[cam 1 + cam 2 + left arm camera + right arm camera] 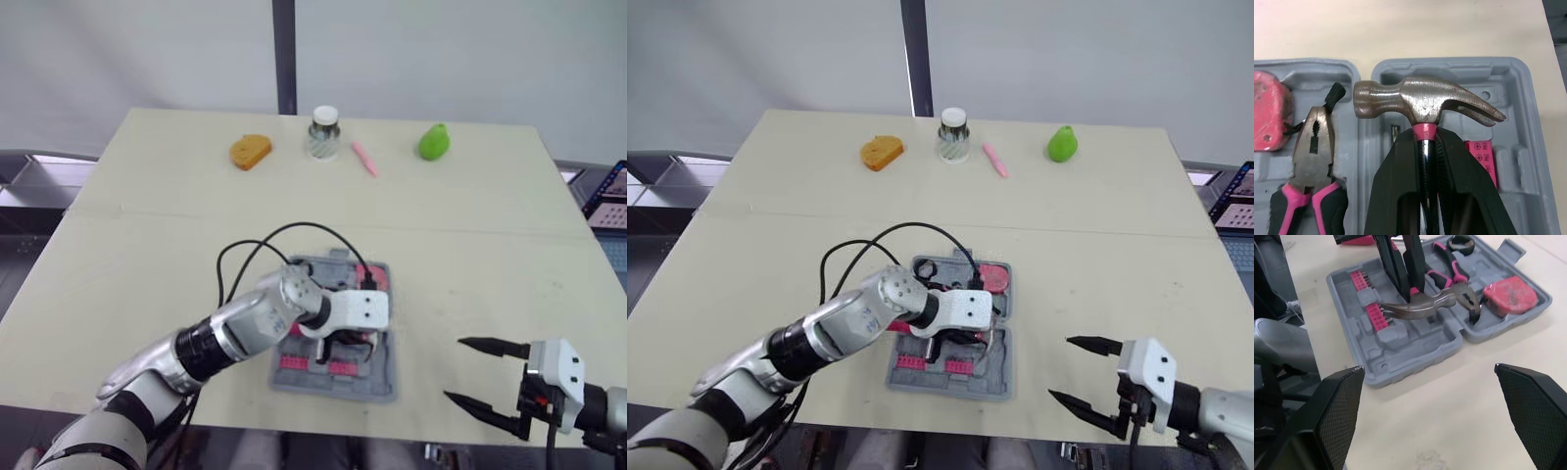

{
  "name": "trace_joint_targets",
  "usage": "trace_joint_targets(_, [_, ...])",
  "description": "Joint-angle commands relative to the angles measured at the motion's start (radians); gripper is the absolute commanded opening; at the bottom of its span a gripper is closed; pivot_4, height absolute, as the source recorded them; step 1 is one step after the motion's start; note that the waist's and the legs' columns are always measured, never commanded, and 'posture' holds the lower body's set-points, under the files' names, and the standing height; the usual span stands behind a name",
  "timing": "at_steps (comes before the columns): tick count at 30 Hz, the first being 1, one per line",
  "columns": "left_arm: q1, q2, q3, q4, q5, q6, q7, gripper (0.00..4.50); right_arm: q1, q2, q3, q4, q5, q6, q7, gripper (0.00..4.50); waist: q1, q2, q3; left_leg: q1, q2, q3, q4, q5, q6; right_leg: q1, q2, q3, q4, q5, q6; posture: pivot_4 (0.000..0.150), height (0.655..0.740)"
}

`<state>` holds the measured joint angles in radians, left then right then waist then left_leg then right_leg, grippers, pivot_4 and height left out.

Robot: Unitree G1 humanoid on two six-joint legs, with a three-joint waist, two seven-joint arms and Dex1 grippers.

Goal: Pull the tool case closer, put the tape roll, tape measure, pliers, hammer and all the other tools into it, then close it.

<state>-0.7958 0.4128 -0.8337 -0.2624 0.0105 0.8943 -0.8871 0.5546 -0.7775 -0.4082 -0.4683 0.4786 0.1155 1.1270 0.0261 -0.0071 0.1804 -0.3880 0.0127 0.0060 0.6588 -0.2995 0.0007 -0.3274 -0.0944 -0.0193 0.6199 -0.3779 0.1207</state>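
Note:
The grey tool case (377,377) lies open near the table's front edge. My left gripper (1425,134) hangs over its near half, shut on the pink neck of the hammer (1420,100), whose steel head sits just above the tray. Pink-handled pliers (1315,142) and a pink tape measure (1268,117) rest in the other half. A black tape roll (1460,242) lies at that half's far end. Rows of pink bits (1369,298) fill slots beside the hammer. My right gripper (454,370) is open and empty, just right of the case.
Along the table's far edge sit an orange bread-shaped piece (251,151), a jar with a white lid (323,133), a pink marker (363,158) and a green pear (433,142). A black cable (284,235) loops above my left wrist. A screen (609,196) stands beyond the right edge.

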Motion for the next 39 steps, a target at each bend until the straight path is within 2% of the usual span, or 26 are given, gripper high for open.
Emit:
trace_joint_targets(1, [-0.021, -0.019, -0.010, -0.033, 0.021, -0.011, -0.002, 0.03, 0.012, 0.000, -0.030, -0.007, 0.000, -0.024, 0.010, 4.50, -0.001, 0.000, 0.000, 0.000, 0.000, 0.000, 0.000, 0.000, 0.000, 0.000, 0.000, 0.000, 0.000, 0.000, 0.000, 0.150, 0.7159])
trace_joint_targets(19, [-0.052, -0.080, -0.085, 0.027, 0.045, 0.083, -0.014, 0.03, 0.007, 0.010, -0.007, -0.025, -0.008, -0.016, -0.021, 4.50, 0.000, 0.000, 0.000, 0.000, 0.000, 0.000, 0.001, 0.000, 0.000, 0.000, 0.000, 0.000, 0.000, 0.000, 0.000, 0.150, 0.7159])
trace_joint_targets(39, [-0.045, -0.124, -0.091, 0.104, 0.071, 0.071, -0.008, 0.03, 0.044, 0.032, -0.006, -0.065, -0.011, -0.011, -0.052, 4.50, 0.000, 0.001, 0.000, 0.000, 0.000, 0.000, 0.001, 0.000, 0.000, 0.000, 0.000, 0.000, 0.001, 0.000, 0.000, 0.150, 0.7159])
